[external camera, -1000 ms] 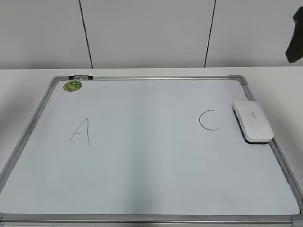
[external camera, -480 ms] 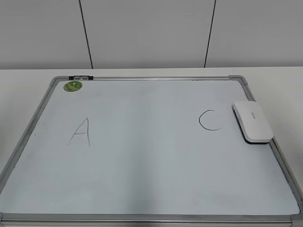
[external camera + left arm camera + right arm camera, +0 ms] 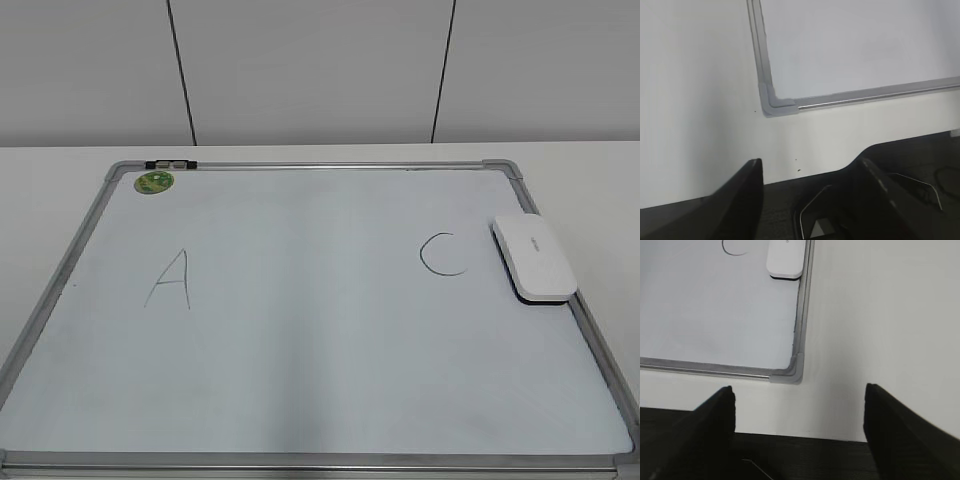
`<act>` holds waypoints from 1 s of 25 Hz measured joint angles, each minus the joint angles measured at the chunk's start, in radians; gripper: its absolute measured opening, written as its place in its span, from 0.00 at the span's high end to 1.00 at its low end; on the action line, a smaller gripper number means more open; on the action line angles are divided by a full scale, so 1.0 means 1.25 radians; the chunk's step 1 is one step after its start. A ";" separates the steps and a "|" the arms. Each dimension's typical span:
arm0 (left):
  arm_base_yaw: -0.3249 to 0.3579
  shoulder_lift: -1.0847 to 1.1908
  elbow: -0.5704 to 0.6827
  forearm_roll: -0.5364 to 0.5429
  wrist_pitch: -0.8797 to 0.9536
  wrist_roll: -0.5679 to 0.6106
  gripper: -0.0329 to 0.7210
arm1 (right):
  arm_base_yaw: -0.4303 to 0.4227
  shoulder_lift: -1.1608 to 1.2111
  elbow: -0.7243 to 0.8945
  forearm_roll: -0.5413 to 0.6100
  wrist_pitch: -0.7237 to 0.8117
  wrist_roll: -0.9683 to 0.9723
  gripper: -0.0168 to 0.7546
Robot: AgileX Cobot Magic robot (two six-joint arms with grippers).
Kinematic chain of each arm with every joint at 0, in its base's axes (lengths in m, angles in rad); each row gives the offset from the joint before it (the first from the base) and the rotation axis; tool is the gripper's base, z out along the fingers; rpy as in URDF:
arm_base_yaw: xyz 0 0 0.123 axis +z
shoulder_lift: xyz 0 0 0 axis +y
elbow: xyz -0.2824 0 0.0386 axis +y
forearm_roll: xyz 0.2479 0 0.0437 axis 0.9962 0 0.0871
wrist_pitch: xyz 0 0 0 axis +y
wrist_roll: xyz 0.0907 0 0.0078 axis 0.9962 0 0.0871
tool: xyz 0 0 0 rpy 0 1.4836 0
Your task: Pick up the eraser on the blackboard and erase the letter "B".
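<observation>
The blackboard (image 3: 300, 166) is a white board with a grey frame lying flat on the table. The white eraser (image 3: 534, 257) lies on its right edge, beside the letter "C" (image 3: 443, 254). The letter "A" (image 3: 170, 279) is on the left. No letter "B" shows between them; that area is blank. My left gripper (image 3: 811, 164) is open and empty, over the table's front edge near the board's corner (image 3: 775, 105). My right gripper (image 3: 800, 389) is open and empty near the other front corner (image 3: 790, 372), with the eraser (image 3: 786, 257) far ahead. Neither gripper shows in the exterior view.
A round green sticker (image 3: 154, 182) sits at the board's far left corner. White table (image 3: 880, 315) surrounds the board. A dark floor lies below the table's front edge (image 3: 840, 165). A panelled wall stands behind.
A dark part of the right arm at the top right edge one second ago has left the exterior view. The eraser and board have not moved.
</observation>
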 joint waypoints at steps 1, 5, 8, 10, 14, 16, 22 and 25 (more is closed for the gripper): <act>-0.004 -0.028 0.018 0.010 0.000 0.000 0.39 | 0.000 -0.023 0.017 -0.005 0.000 0.000 0.21; -0.008 -0.145 0.071 0.031 -0.001 0.000 0.39 | 0.000 -0.104 0.108 -0.044 -0.002 0.009 0.21; -0.008 -0.214 0.090 0.041 -0.014 0.000 0.39 | 0.000 -0.132 0.174 -0.047 -0.003 0.015 0.21; -0.008 -0.246 0.091 0.060 -0.028 0.000 0.39 | 0.000 -0.139 0.188 -0.047 -0.016 0.018 0.21; -0.008 -0.257 0.096 0.091 -0.051 0.000 0.40 | 0.000 -0.142 0.214 -0.047 -0.073 0.022 0.21; -0.008 -0.257 0.103 0.093 -0.068 0.000 0.40 | 0.000 -0.142 0.220 -0.047 -0.081 0.022 0.21; -0.008 -0.257 0.125 0.095 -0.111 0.000 0.40 | 0.000 -0.142 0.220 -0.047 -0.090 0.024 0.21; -0.008 -0.257 0.125 0.096 -0.115 0.000 0.40 | 0.000 -0.142 0.220 -0.047 -0.090 0.025 0.21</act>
